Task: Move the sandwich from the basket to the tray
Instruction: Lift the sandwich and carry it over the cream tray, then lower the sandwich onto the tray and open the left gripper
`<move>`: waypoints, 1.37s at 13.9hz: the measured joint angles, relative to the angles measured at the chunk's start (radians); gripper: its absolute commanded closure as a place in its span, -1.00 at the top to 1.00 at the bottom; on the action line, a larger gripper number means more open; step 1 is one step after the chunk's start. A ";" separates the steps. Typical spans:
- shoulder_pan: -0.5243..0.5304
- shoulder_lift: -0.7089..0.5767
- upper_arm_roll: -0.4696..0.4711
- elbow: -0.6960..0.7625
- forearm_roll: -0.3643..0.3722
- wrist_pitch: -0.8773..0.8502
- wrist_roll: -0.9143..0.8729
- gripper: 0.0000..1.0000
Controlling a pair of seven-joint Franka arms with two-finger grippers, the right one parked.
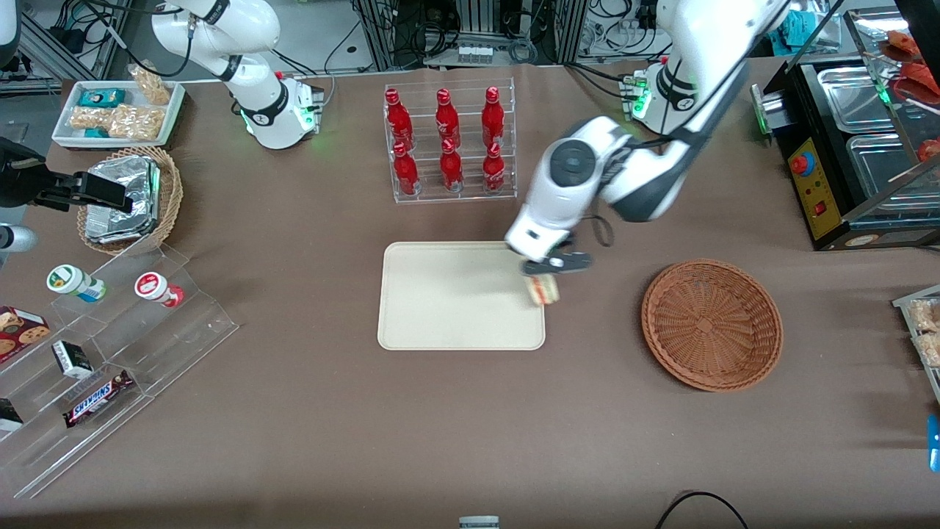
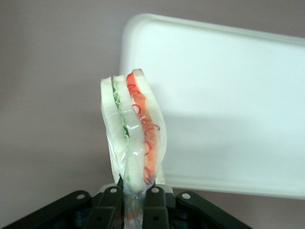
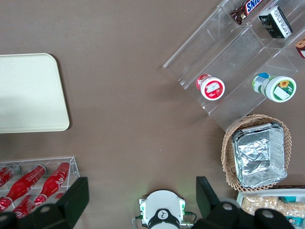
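My gripper hangs above the edge of the cream tray on the side toward the working arm's end of the table, shut on the sandwich. In the left wrist view the sandwich is a plastic-wrapped wedge of white bread with green and orange-red layers, pinched at its end by my gripper; the tray lies below it, bare. The reddish-brown basket sits farther toward the working arm's end, with nothing in it.
A clear rack of red bottles stands farther from the front camera than the tray. A stepped acrylic display with snacks and a paler basket of foil packs lie toward the parked arm's end. A black appliance stands near the working arm's base.
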 measured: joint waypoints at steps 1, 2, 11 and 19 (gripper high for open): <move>-0.038 0.044 0.000 0.043 0.017 0.003 -0.003 -0.60; -0.069 0.086 0.001 0.090 0.031 0.005 -0.009 -0.58; -0.168 0.299 0.002 0.253 0.052 0.125 -0.019 -0.11; -0.172 0.305 0.017 0.265 0.053 0.121 -0.021 0.99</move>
